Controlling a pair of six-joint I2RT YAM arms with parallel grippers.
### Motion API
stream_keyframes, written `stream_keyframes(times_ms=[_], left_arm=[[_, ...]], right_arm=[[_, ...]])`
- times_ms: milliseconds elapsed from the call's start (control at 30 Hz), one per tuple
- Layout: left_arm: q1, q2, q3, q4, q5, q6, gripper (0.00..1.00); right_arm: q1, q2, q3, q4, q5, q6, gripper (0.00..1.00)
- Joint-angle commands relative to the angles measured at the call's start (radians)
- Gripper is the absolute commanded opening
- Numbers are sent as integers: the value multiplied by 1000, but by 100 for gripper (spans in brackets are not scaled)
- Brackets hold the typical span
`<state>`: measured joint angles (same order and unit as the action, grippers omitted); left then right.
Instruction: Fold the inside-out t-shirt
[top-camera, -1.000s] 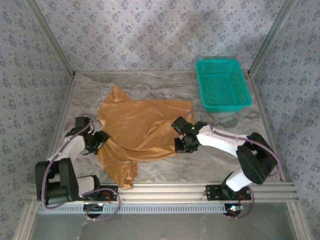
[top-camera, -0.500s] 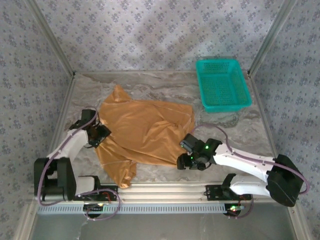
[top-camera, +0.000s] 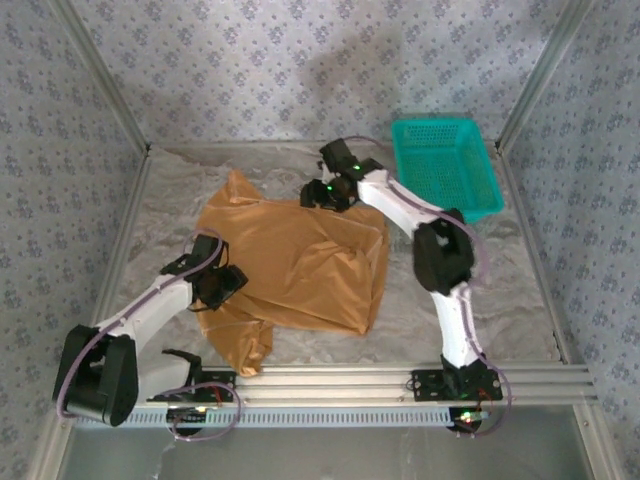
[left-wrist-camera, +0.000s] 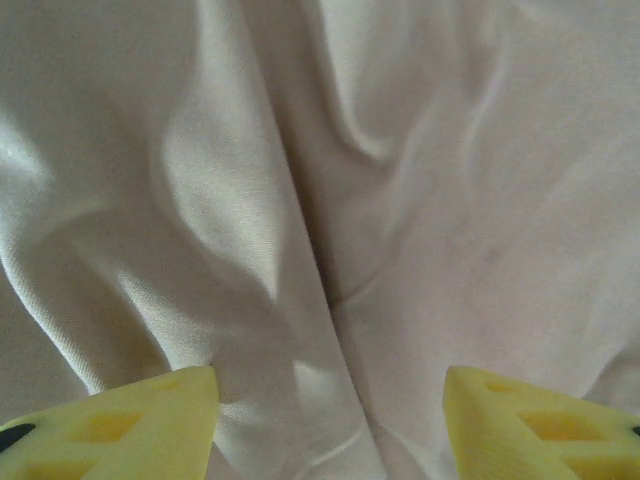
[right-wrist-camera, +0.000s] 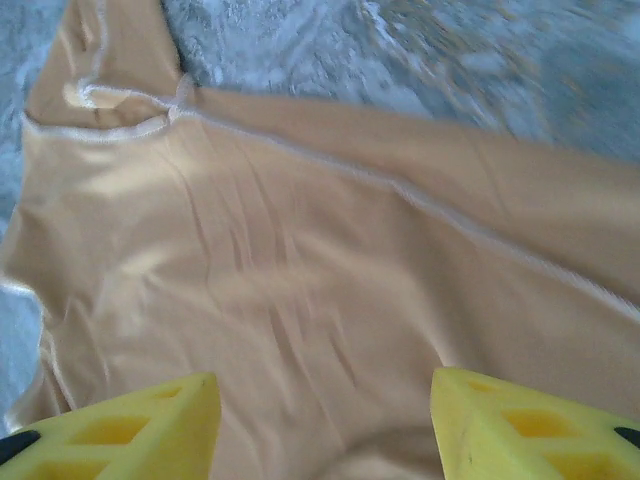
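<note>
On the marbled table (top-camera: 480, 290), left of centre: the inside-out t-shirt (top-camera: 300, 265), tan-orange, laid mostly flat, with a straight right edge and 1 corner peaked toward the far side, close to the teal basket (top-camera: 445, 170) in the far right corner. Over the shirt's near left part: the left gripper (top-camera: 222, 285), fingers spread wide above rumpled cloth, gripping nothing. At the shirt's far edge: the right gripper (top-camera: 325, 192), likewise spread, above a pale seam (right-wrist-camera: 400, 185), nothing between its 2 fingers.
</note>
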<state>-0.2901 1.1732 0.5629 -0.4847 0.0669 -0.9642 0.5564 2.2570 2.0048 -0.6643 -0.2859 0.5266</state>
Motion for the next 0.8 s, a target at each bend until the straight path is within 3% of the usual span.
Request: stream_keyframes(times_ms=[0, 100, 200, 467, 633, 767], left_arm=[[8, 23, -9, 46, 21, -25, 61], [46, 81, -14, 74, 43, -9, 62], [91, 160, -7, 127, 73, 7, 61], [132, 487, 213, 152, 76, 80, 61], [138, 735, 495, 86, 68, 126, 59], [130, 948, 876, -69, 27, 162, 57]], right_arm=[[-17, 181, 225, -174, -123, -19, 57], [-58, 259, 267, -152, -157, 28, 55], [-112, 248, 182, -145, -148, 13, 54], [-214, -56, -486, 127, -107, 34, 53], [-144, -298, -829, 226, -38, 78, 51], [-3, -469, -979, 247, 61, 154, 51]])
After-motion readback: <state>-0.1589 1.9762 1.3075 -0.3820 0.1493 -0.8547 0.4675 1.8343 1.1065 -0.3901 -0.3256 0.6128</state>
